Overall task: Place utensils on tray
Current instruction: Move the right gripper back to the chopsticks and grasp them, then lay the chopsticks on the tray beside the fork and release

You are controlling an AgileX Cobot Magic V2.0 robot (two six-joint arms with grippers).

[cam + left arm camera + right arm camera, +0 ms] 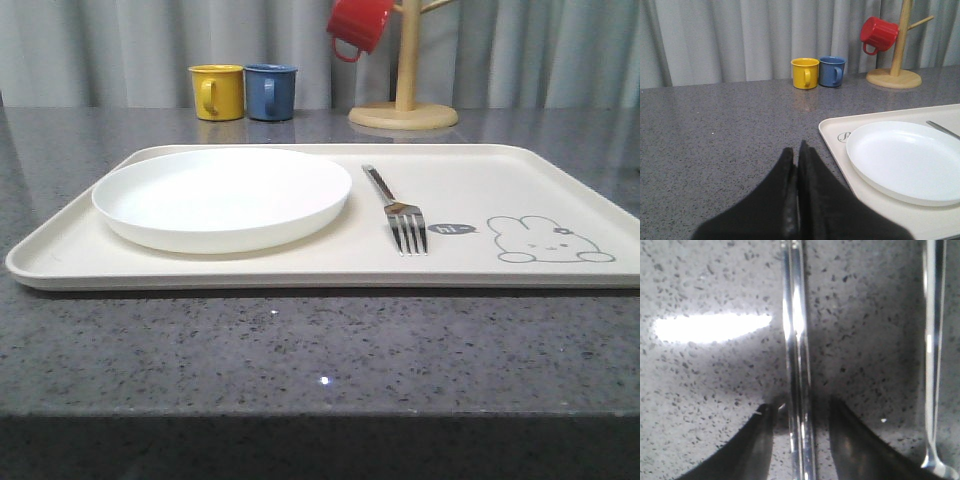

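Right end effector (799, 415) fingers straddling chopsticks (796, 340) on countertop (705, 390), not clamped, left end effector (798, 155) closed, empty

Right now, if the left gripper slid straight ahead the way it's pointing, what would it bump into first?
Probably the yellow mug. The left gripper, jaws shut, points across bare grey table toward it, passing beside the tray. Depth is hard to judge, so it might slip just past it.

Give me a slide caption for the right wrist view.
Right tool straddling paired metal chopsticks on the speckled counter, spoon handle alongside.
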